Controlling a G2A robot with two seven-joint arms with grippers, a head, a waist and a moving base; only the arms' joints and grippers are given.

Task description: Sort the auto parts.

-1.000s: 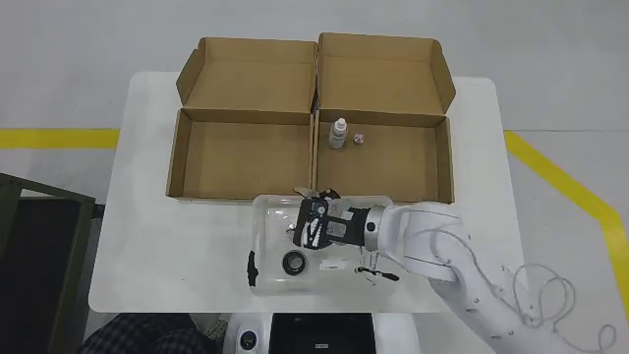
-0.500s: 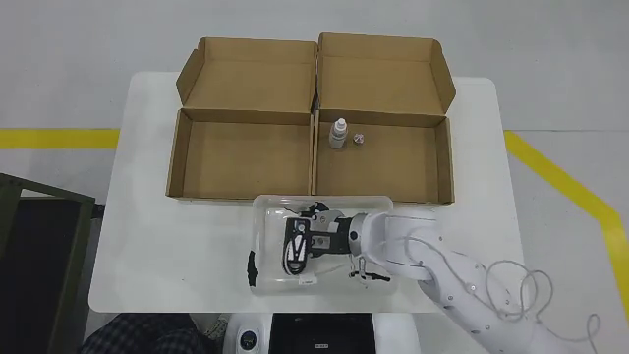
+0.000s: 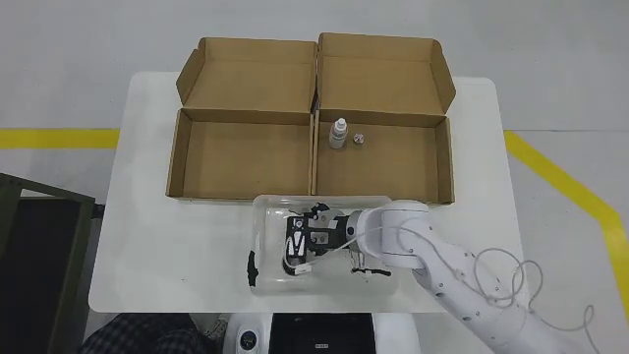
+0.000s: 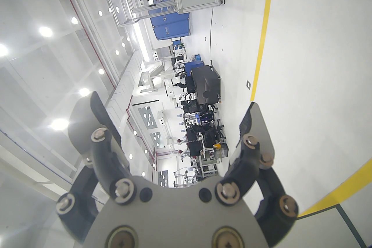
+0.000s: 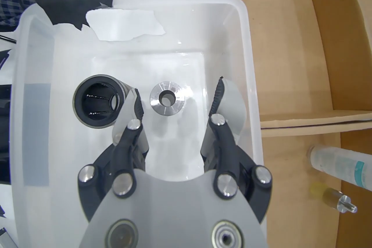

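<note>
My right gripper [image 5: 178, 87] is open and held above the clear plastic bin [image 5: 247, 57], over the left half of the bin [image 3: 324, 198] in the top view. A small silver cone-shaped bushing [image 5: 167, 98] with a centre hole stands on the bin floor between the fingertips in the right wrist view, apart from both. A black cylindrical bearing [image 5: 97, 103] lies just outside one finger [image 5: 136, 103] in that view. My right gripper [image 3: 295, 243] hides the bushing in the top view. My left gripper [image 4: 174, 101] is open with nothing between its fingers, pointing out into the room.
Two open cardboard boxes [image 3: 241, 157] [image 3: 378, 157] stand side by side behind the bin. The right box holds a small white bottle [image 3: 338, 135] and a little metal part [image 3: 360, 139]. The bottle [image 5: 340, 163] and metal part [image 5: 340, 201] lie near the box wall [image 5: 314, 118].
My right gripper has moved down toward the bin. The boxes and their contents have not moved.
</note>
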